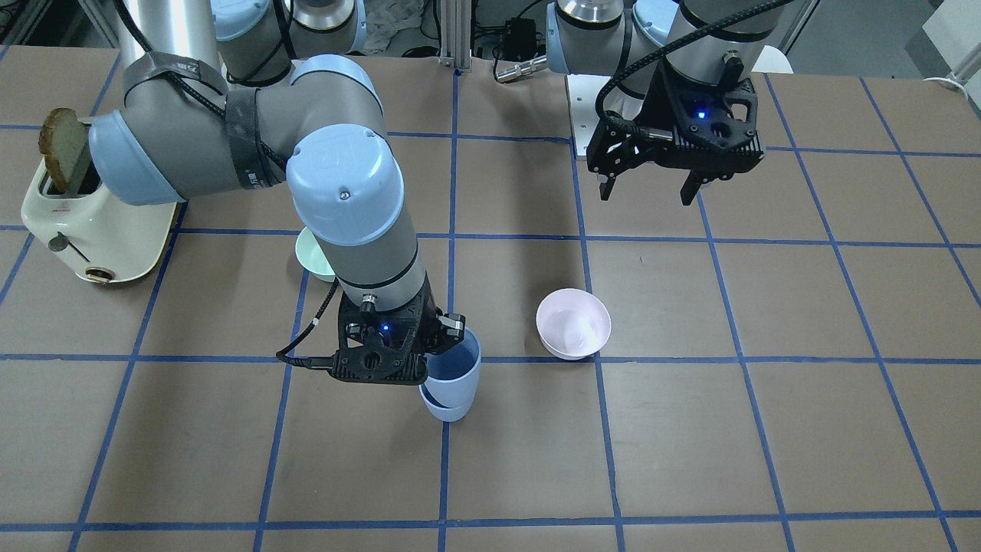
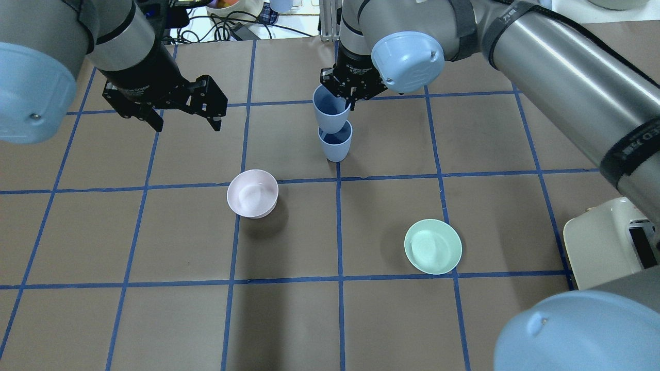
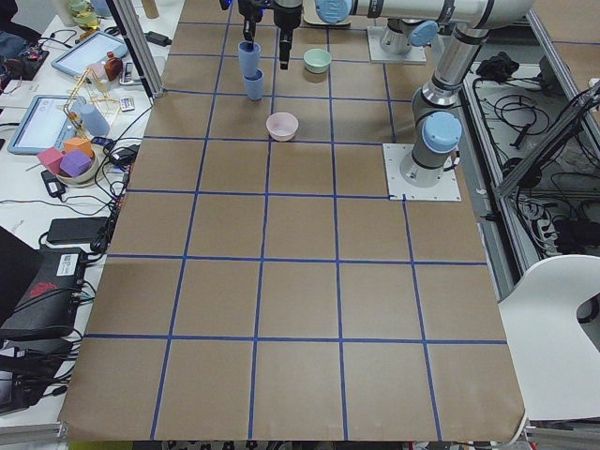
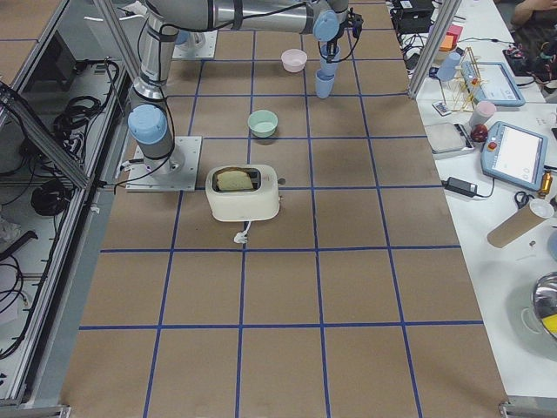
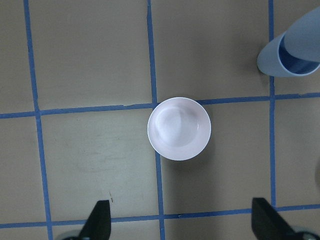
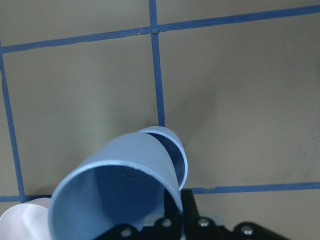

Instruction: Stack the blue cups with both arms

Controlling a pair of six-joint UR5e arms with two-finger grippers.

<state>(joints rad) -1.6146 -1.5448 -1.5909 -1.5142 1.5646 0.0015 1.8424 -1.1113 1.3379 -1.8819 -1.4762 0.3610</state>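
Blue cup (image 2: pixel 330 112) gripped by right hand (image 2: pixel 347 99), above second cup (image 2: pixel 335 143).

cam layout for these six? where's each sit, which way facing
Front-facing: across the table, facing the robot, looking down; right arm, left arm.
Overhead: behind the shoulders, forward-down; left claw open, right claw holding upper blue cup.
Exterior left: table end, looking along it; left arm's base nearest.
Exterior right: opposite end, toaster nearest; right arm's base.
Left wrist: straight down on pink bowl; fingertips.
Right wrist: down past the held cup; claw body.
Shared: both wrist views catch the lower blue cup.
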